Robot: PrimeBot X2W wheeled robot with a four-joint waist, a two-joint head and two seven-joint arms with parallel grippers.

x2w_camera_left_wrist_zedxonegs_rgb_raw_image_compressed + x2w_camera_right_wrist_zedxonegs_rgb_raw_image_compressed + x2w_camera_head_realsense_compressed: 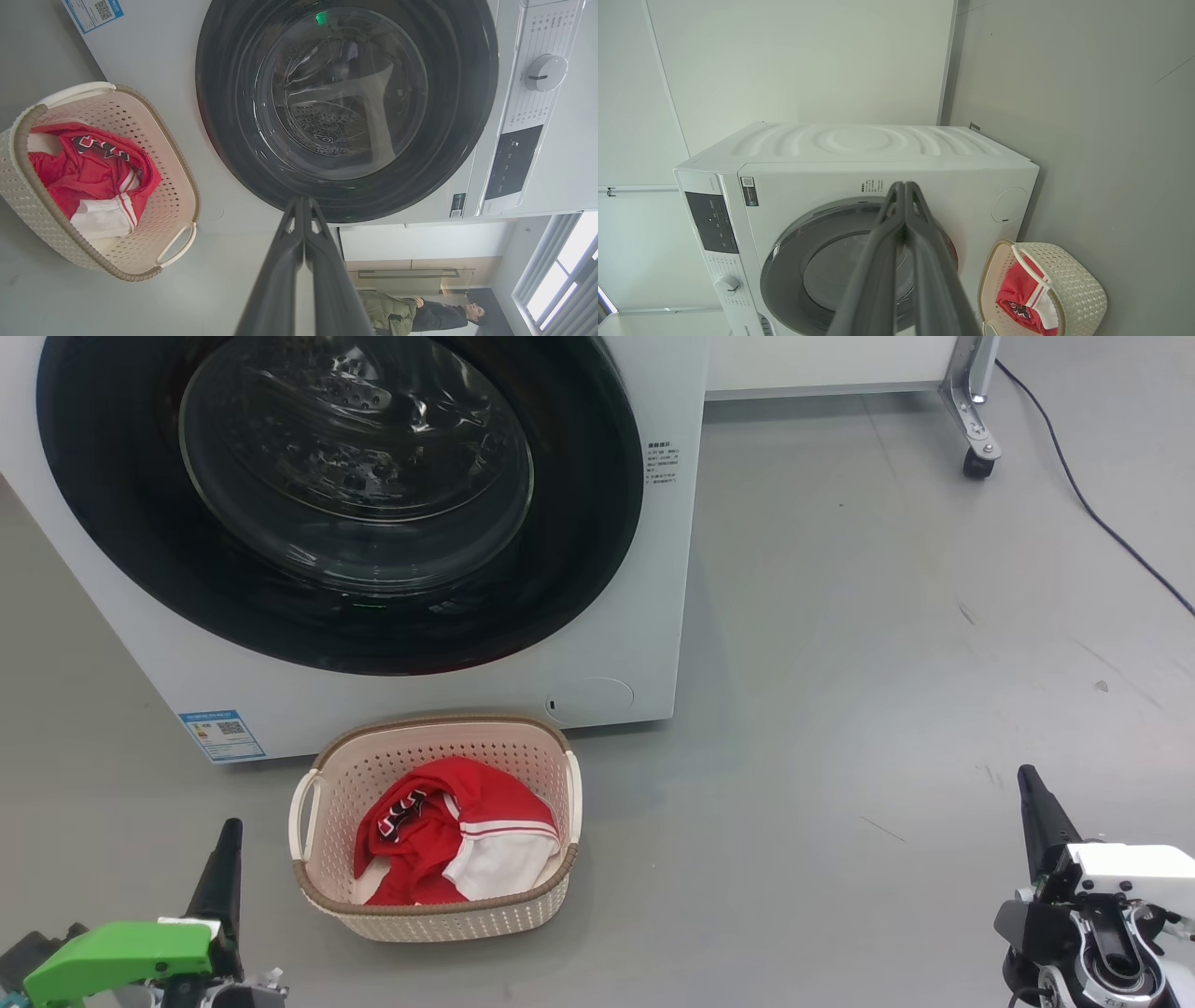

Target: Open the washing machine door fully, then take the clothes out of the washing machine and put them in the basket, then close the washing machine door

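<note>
The washing machine carries a blue label with a QR code at its lower left corner, and a block of small print right of the door; neither is legible. The door lies flush against the front, and its glass shows bare drum holes behind reflections. The basket sits on the floor just in front of the machine and holds the clothes, whose black-and-white lettering is folded and unreadable. The left wrist view adds a white dial, a dark panel with faint markings and a person cut off at the edge. The right wrist view adds the machine's rippled top. The left gripper and right gripper hang at the near corners, jaws pressed together and holding nothing.
</note>
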